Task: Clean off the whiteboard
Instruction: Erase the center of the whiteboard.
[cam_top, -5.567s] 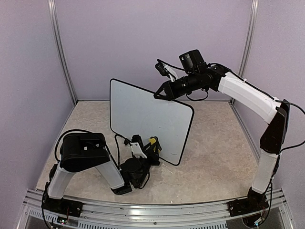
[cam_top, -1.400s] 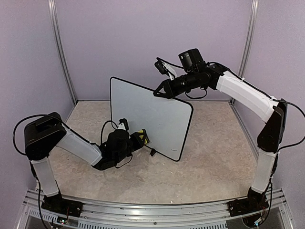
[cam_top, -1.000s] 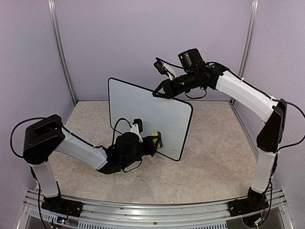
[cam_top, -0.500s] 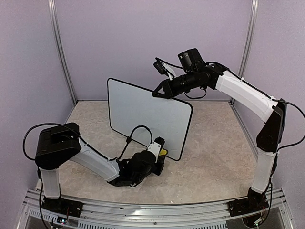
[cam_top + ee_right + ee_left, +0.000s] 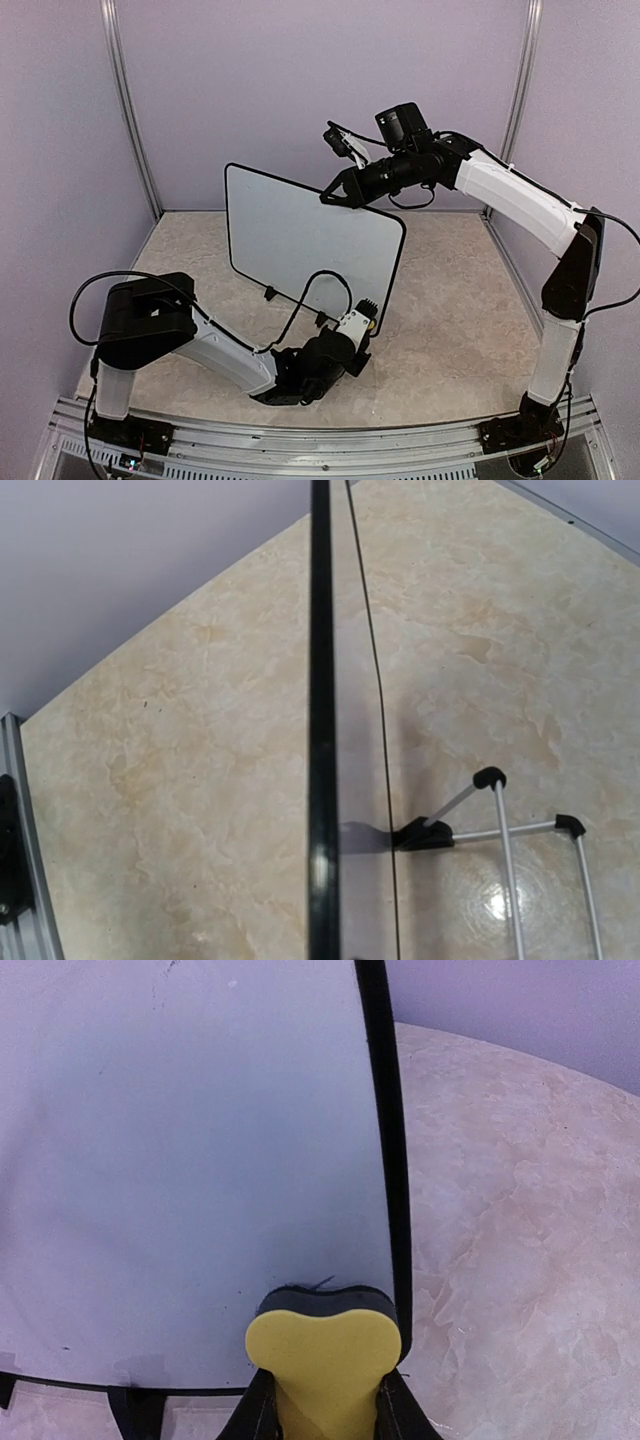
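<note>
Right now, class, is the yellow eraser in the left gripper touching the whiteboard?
Touching. In the left wrist view the eraser has its black felt pressed against the whiteboard near its lower corner, with no gap showing.

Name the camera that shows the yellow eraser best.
Left wrist: the yellow eraser sits bottom centre, held in the left gripper, its dark pad against the whiteboard at its lower corner. Top external shows only a small yellow speck at that gripper. Right wrist shows none of it, just the whiteboard edge-on.
</note>
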Tool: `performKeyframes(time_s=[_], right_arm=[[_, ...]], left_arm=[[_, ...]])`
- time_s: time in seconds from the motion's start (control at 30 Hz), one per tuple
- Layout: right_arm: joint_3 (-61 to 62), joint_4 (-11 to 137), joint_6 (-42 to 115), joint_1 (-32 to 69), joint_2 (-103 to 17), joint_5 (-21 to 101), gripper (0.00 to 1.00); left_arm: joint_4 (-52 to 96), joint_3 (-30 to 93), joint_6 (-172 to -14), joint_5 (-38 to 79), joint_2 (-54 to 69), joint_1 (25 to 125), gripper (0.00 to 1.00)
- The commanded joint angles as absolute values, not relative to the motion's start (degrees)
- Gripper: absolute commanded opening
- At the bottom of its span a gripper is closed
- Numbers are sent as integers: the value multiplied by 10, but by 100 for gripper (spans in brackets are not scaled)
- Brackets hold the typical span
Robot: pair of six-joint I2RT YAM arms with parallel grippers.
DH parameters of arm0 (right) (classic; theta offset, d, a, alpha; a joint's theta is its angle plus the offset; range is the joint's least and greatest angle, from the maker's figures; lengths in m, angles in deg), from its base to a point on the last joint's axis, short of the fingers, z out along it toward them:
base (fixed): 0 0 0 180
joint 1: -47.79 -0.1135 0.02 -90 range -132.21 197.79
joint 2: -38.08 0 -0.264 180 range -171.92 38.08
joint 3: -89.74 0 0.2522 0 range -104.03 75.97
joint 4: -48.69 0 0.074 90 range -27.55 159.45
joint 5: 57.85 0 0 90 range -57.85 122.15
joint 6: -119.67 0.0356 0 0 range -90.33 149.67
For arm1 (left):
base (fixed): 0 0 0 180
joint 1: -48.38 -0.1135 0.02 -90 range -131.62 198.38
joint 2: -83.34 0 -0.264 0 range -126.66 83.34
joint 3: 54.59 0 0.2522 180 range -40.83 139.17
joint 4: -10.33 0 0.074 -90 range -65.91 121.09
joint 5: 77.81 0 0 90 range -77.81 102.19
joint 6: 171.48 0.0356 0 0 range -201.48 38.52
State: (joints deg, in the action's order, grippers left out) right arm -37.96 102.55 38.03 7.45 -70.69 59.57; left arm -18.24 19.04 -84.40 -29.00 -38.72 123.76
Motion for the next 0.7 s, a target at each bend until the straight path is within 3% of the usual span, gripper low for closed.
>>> performKeyframes(time_s=[0.0, 0.3, 0.67], right_arm=[[-341, 1133, 409, 51, -728, 649, 0], [-333, 1128, 410, 52, -725, 650, 0], [-331, 1121, 411, 51, -734, 656, 0]], left_arm=[[-217, 208, -820, -317, -397, 1231, 0], [-197, 198, -890, -218, -378, 1182, 0], [-188, 138, -960, -208, -383, 1185, 0]])
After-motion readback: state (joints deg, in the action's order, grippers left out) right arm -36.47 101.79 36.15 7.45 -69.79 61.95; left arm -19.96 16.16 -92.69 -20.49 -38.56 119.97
